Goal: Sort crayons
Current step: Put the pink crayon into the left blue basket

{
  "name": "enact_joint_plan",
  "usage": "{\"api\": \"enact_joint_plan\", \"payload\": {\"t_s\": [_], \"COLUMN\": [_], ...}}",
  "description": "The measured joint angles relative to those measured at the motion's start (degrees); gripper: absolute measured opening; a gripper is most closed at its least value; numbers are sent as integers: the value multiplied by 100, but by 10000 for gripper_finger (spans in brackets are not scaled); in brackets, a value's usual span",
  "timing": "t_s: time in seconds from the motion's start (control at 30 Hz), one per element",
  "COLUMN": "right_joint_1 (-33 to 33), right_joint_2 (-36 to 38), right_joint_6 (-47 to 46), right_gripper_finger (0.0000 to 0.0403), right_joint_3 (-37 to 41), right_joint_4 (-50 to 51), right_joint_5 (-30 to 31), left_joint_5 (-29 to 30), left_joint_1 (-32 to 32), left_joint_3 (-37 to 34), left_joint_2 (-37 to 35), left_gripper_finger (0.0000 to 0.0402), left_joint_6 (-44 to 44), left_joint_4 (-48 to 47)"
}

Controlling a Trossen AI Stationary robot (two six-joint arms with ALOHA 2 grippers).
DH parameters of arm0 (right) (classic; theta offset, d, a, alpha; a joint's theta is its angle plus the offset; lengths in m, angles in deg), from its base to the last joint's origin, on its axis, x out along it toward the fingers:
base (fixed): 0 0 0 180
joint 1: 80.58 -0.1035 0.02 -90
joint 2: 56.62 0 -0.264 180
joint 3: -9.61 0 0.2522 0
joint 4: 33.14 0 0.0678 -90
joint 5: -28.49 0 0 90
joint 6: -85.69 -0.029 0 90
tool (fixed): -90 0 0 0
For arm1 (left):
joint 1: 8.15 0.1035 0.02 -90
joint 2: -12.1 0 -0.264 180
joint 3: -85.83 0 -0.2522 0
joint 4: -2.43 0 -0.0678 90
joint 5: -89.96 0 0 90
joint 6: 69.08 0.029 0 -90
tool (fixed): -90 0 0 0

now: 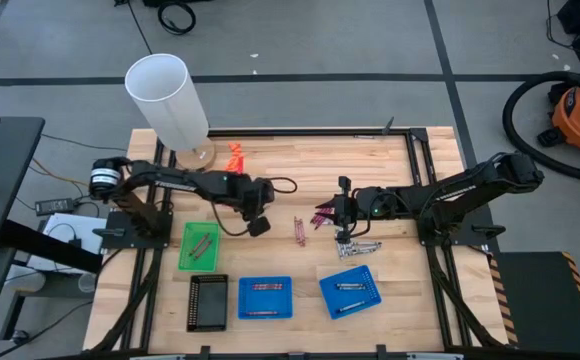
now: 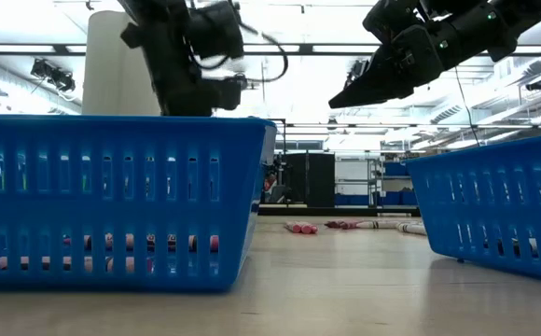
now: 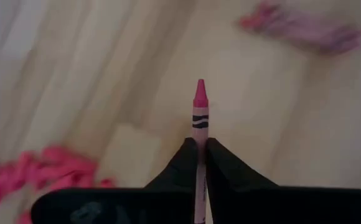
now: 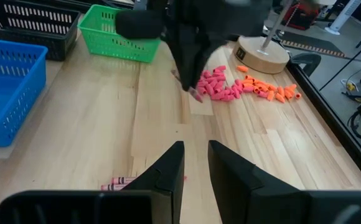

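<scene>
My left gripper [image 1: 260,224] hangs over the table's middle, shut on one magenta crayon [image 3: 200,102] whose pointed tip sticks out past the fingertips. The right wrist view shows that tip [image 4: 196,94] below the left gripper. More crayons lie flat on the wood: a few [image 1: 299,230] between the two grippers, a magenta cluster [image 1: 322,215] and silvery ones [image 1: 356,248] by the right gripper. My right gripper [image 4: 196,165] stands open above the table, right of the middle, with nothing between its fingers. My left gripper pinches the crayon's paper-wrapped shaft [image 3: 200,138] between its two fingers [image 3: 183,162]. The crayon lies along the fingers, tip forward. The fingers slant steeply down from above. The crayon is lifted clear of the table.
A green tray [image 1: 200,245], a black tray [image 1: 207,302] and two blue trays [image 1: 265,297] [image 1: 350,290] stand along the near side. A white roll [image 1: 170,100] stands on a wooden base at the far left. Beside it lie orange pieces [image 4: 267,87] and pink pieces [image 4: 218,84].
</scene>
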State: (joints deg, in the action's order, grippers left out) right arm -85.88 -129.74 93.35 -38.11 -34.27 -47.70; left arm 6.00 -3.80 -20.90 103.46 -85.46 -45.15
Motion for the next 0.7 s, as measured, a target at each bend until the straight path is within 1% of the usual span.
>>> {"api": "enact_joint_plan", "payload": {"t_s": [0.17,0.37,0.5,0.57,0.7], "right_joint_1": [0,0,0,0,0], "right_joint_2": [0,0,0,0,0], "right_joint_6": [-7,-17,-15,-17,-20], "right_gripper_finger": [83,83,83,83,83], "right_joint_3": [0,0,0,0,0], "right_joint_4": [8,32,13,-11,-9], "right_joint_5": [3,3,3,3,3], "left_joint_5": [-497,-1306,-1803,-1942,-1941], "left_joint_1": [-329,-973,-1453,-1679,-2096], "left_joint_3": [9,9,9,11,11], "left_joint_2": [-214,-223,-218,-213,-111], "left_gripper_finger": [16,17,18,18,18], "left_joint_6": [-81,-99,-311,-502,-829], "left_joint_4": [155,401,990,1280,1568]}}
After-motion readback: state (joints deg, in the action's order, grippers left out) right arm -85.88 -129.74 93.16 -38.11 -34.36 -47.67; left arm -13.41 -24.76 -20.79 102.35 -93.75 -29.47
